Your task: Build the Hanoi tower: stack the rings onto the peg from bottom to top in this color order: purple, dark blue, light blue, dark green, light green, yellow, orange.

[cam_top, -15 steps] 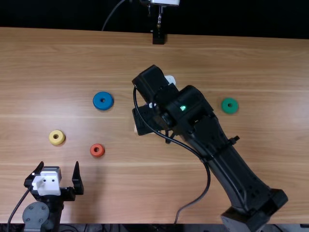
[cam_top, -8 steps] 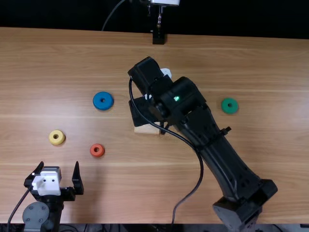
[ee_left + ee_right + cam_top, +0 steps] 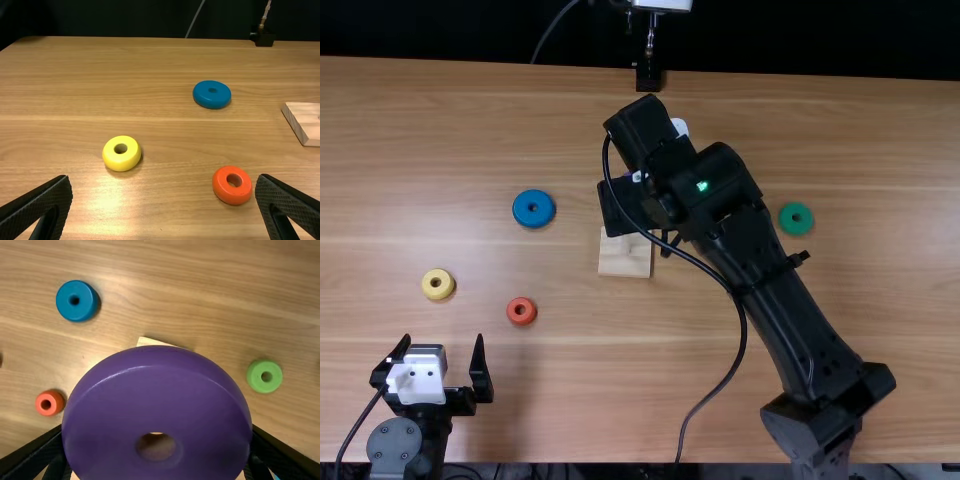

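Purple ring (image 3: 157,400): hangs towards far side of wooden base (image 3: 624,264); probably light, rigid, slick; best gripped at opposite rims. Right gripper (image 3: 157,440): grasps it, fingers ring-width apart. Left gripper (image 3: 165,184), nearer than base: wide open, empty.

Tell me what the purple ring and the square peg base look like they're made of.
The purple ring looks like smooth, satin-finished plastic, going by its even colour and soft highlight along the rounded edge, though painted wood is possible. The peg base appears to be bare, pale wood with a matte finish: grain lines show on its side.
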